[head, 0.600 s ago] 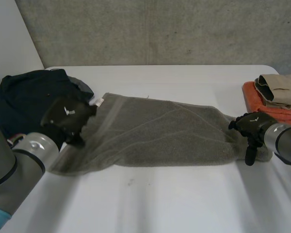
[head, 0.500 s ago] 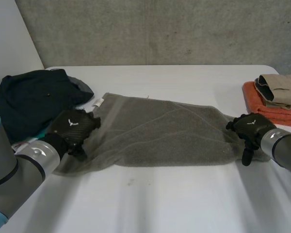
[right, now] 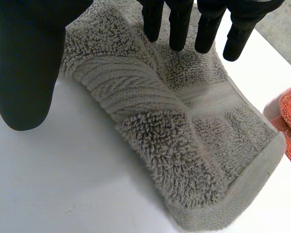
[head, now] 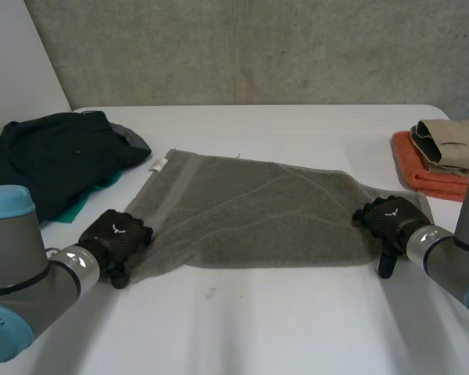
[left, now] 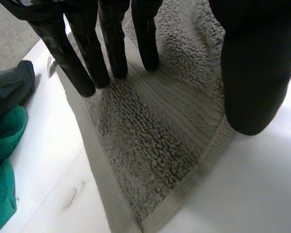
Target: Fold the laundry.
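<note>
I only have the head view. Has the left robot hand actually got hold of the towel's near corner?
Observer: No. Its wrist view shows the left robot hand with straight fingers resting on the grey towel. The corner lies flat past them, unpinched.
Operator: And the right one?
Observer: The right robot hand is open too, its fingers straight over the towel's other end.
Operator: Is that end flat?
Observer: No, it is rucked into a ridge under the palm.

A white table (head: 242,328) bears a grey towel (head: 250,211), dark clothes (head: 55,160) and an orange towel (head: 428,184)
</note>
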